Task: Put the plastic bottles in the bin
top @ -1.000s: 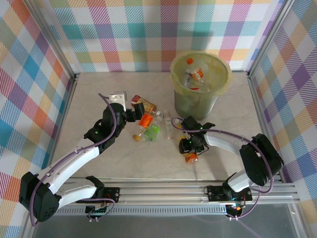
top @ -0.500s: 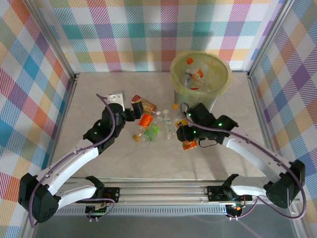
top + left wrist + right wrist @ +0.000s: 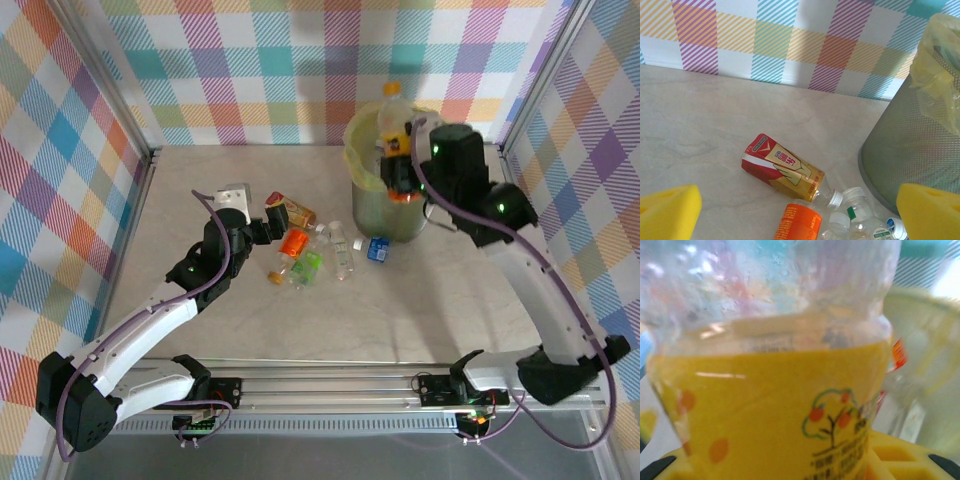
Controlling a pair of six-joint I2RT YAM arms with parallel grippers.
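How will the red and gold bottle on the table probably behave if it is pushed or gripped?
The red and gold bottle lies on its side and looks flattened, so it may slide more than roll. Its glossy label suggests a slippery grip. It is probably light and could bump the clear bottles beside its cap.

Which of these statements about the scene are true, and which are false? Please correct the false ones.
1. The right pincer grips a yellow-labelled bottle over the bin. True.
2. The left pincer is shut on the red and gold bottle. False: it is open, and that bottle lies on the table in front of it.
3. A blue-labelled bottle lies on the table beside the bin. True.
4. The bin lies tipped on its side. False: it stands upright.
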